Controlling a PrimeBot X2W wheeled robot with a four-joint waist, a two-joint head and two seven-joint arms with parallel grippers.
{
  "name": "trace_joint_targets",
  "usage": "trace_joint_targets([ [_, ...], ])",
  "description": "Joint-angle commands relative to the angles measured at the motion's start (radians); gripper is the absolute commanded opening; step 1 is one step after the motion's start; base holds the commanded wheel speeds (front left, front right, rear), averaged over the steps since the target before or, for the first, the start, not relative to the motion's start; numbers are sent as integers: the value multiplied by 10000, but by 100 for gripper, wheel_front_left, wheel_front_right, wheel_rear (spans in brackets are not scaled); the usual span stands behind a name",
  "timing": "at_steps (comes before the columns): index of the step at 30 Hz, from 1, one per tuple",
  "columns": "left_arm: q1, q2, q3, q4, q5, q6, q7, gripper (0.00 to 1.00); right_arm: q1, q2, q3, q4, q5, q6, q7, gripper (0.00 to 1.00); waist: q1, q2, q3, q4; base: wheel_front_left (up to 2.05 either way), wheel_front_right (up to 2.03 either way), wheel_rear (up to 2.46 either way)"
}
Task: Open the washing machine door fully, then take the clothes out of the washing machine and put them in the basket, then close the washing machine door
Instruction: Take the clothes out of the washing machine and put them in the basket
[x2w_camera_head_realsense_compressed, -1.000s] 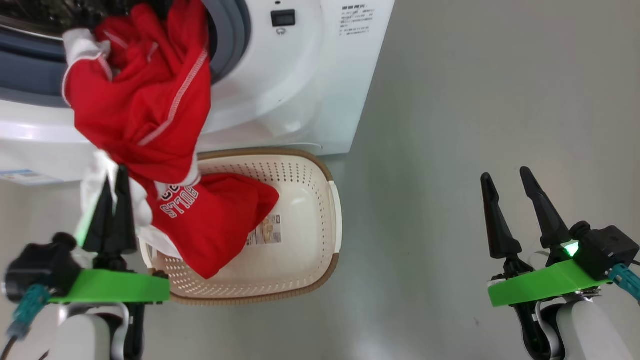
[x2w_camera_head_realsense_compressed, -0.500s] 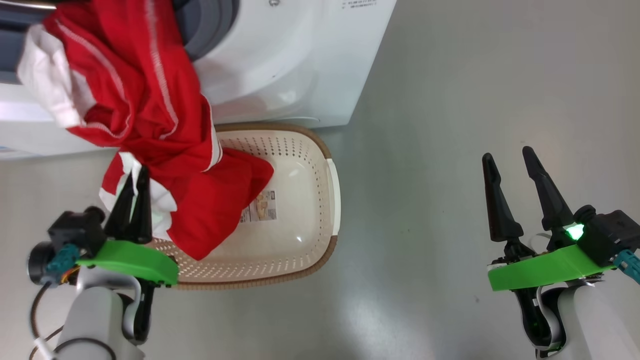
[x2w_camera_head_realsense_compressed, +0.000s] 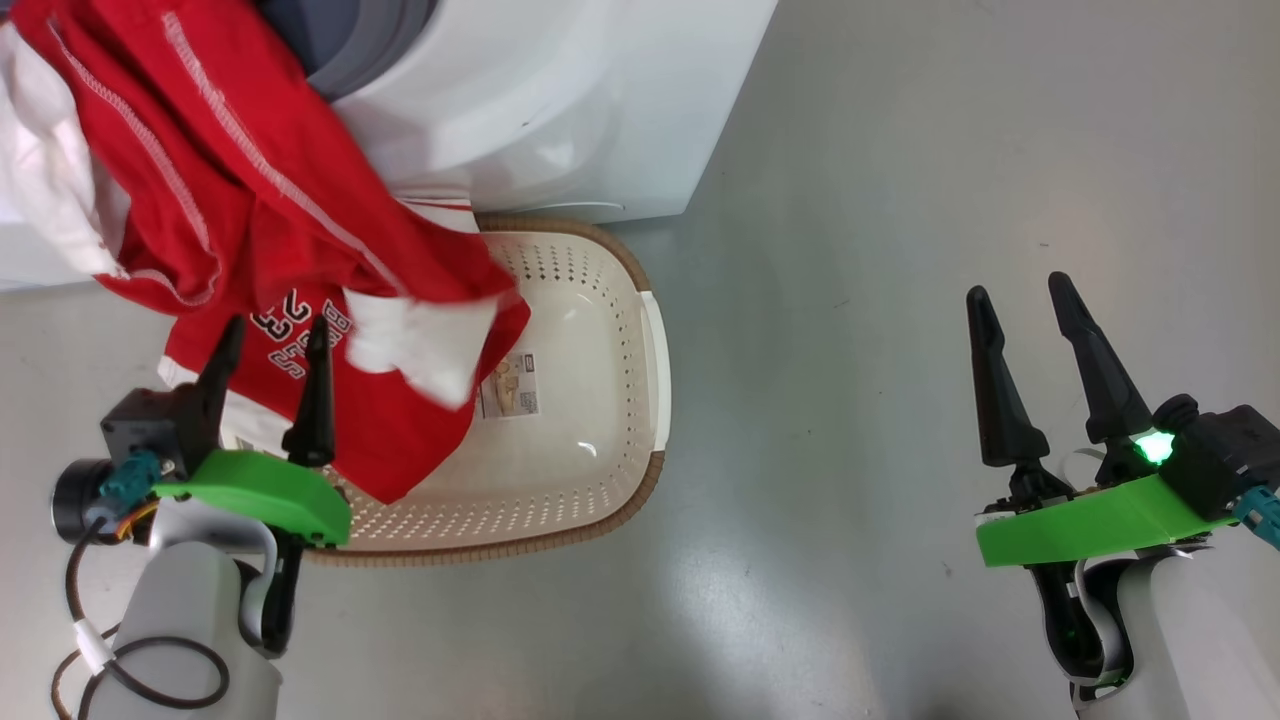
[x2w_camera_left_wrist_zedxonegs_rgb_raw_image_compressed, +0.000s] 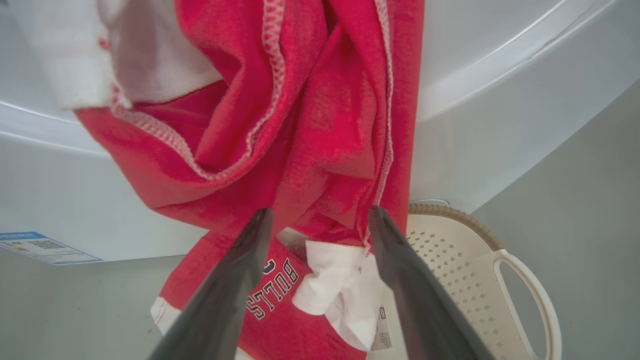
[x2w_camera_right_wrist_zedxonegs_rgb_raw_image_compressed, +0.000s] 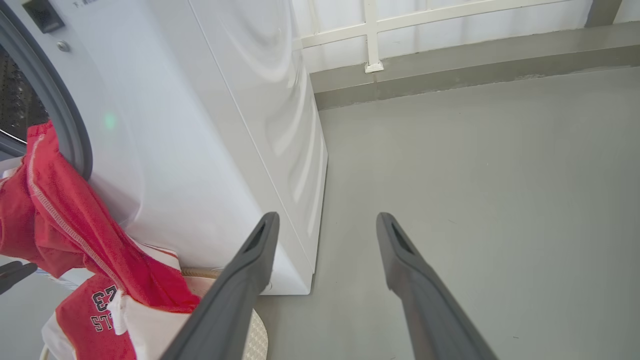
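Note:
The red jersey (x2w_camera_head_realsense_compressed: 250, 200) hangs from the washing machine (x2w_camera_head_realsense_compressed: 540, 100) mouth down into the cream basket (x2w_camera_head_realsense_compressed: 655, 350), its "BULLS" lettering over the basket's left end. White cloth (x2w_camera_head_realsense_compressed: 45, 190) shows beside it at the far left. My left gripper (x2w_camera_head_realsense_compressed: 277, 330) is open at the basket's near left corner; the jersey (x2w_camera_left_wrist_zedxonegs_rgb_raw_image_compressed: 310, 125) hangs just beyond its fingertips. My right gripper (x2w_camera_head_realsense_compressed: 1018, 290) stands open over bare floor, far right of the basket. The washing machine door is out of view.
The grey rubber gasket (x2w_camera_head_realsense_compressed: 360, 50) and a strip of steel drum (x2w_camera_right_wrist_zedxonegs_rgb_raw_image_compressed: 15, 100) show at the machine's mouth. A blue label (x2w_camera_left_wrist_zedxonegs_rgb_raw_image_compressed: 45, 247) sits low on its front. Grey floor (x2w_camera_head_realsense_compressed: 900, 200) spreads to the right, up to a wall base (x2w_camera_right_wrist_zedxonegs_rgb_raw_image_compressed: 450, 65).
My left gripper has gone from shut on the jersey's white-trimmed edge to open, letting the cloth go over the basket. The head camera has shifted. The right gripper has stayed open.

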Motion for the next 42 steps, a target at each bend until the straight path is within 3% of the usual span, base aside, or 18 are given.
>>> trace_joint_targets([
  [1,0,340,252,-147,47,-55,-40,100,14,-10,215,-253,28,73,-63,100,0,0,7,2,0,0,0],
  [18,190,244,405,-699,73,-56,-40,100,91,-10,200,-117,-50,73,-63,100,0,0,-428,139,0,0,0],
  [31,826,153,851,-2087,368,-56,-40,100,224,-10,87,-96,-172,73,-63,100,0,0,-739,415,0,0,0],
  [42,2418,-42,1570,-3827,132,-56,-40,100,361,-10,63,-63,-214,73,-63,100,0,0,-930,505,0,0,0],
])
